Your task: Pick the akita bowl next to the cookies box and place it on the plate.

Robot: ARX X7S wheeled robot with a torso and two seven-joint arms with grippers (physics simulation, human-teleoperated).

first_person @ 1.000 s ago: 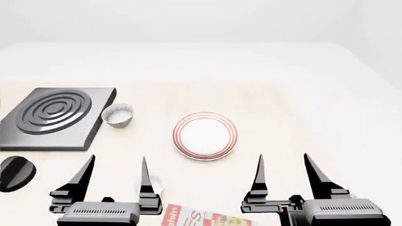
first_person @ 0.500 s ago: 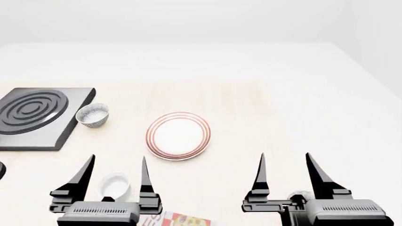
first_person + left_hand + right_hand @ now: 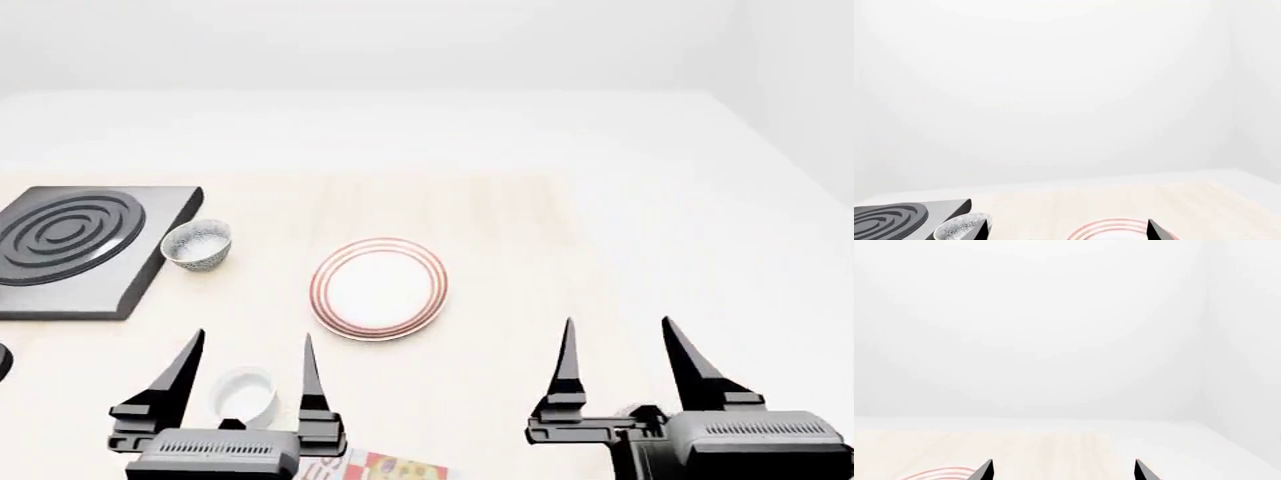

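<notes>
The plate, white with dark-red rings, lies mid-table; its rim also shows in the left wrist view and the right wrist view. A corner of the cookies box peeks out at the near edge, beside my left arm. The akita bowl is mostly hidden behind my right gripper. My left gripper is open and empty, hanging over a plain white bowl. At the near right my right gripper is open with nothing between its fingers.
A black stove plate with raised rings sits at the far left. A speckled grey-and-white bowl stands just beside its right edge. Pale wooden tabletop stretches to the right of the plate.
The head view swung right, so everything on the table slid left. Since then the right gripper has risen slightly and edged right. Both grippers stay open.
</notes>
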